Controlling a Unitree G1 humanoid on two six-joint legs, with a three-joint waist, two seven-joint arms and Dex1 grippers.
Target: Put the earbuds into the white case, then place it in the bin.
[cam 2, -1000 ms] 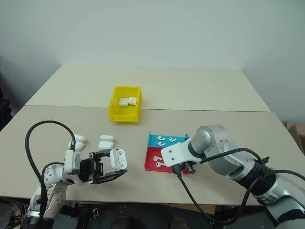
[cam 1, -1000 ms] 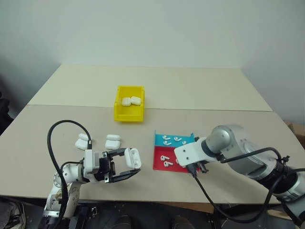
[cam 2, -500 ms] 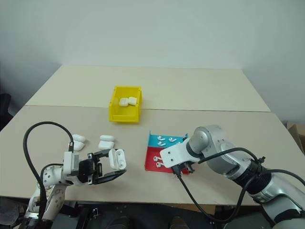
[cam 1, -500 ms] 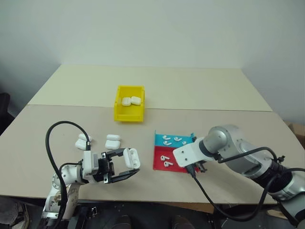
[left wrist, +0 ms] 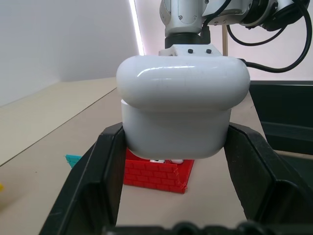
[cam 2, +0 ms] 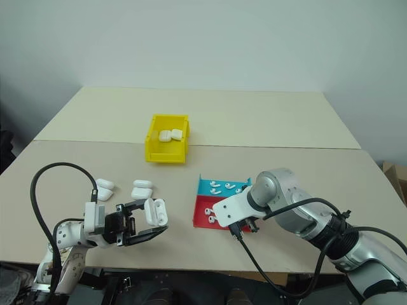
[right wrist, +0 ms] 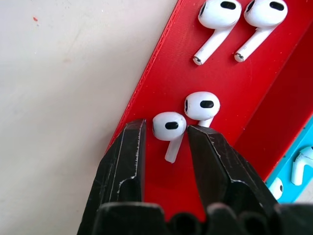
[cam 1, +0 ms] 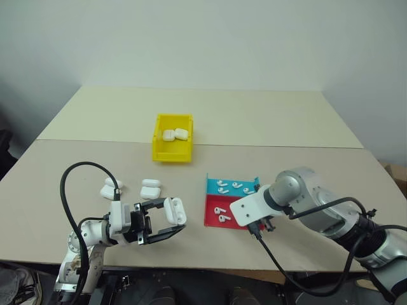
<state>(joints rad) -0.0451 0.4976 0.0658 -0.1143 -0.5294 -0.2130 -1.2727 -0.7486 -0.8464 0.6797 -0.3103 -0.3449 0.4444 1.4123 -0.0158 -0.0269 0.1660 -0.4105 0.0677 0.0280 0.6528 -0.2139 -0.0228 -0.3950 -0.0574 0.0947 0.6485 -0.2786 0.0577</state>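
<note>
Head views: the left pincer (cam 1: 166, 223) is clamped on a small glossy white rounded plastic earbud case (cam 1: 176, 211), held above the near edge of the beige table (cam 1: 267, 124). Two more white cases (cam 1: 150, 189) lie on the table just behind it. The bright yellow tall-walled plastic bin (cam 1: 172, 138) stands farther back, well apart, with two white cases inside. The right pincer (cam 2: 245, 223) points steeply down over the red half of the shallow red-and-blue tray (cam 2: 205, 203), where tiny white short-stemmed earbuds (cam 1: 220, 214) lie.

Left wrist view: the white case sits between the two black fingers (left wrist: 102, 171), lid open, both fingers pressed to its sides. The red tray wall shows beyond it, on the table.

Right wrist view: the right pincer's black fingers (right wrist: 129, 156) stand partly apart on either side of one earbud (right wrist: 168, 128) on the red floor; whether they actually grip it cannot be told. A second earbud touches the first; two more lie apart, deeper in the red compartment.
</note>
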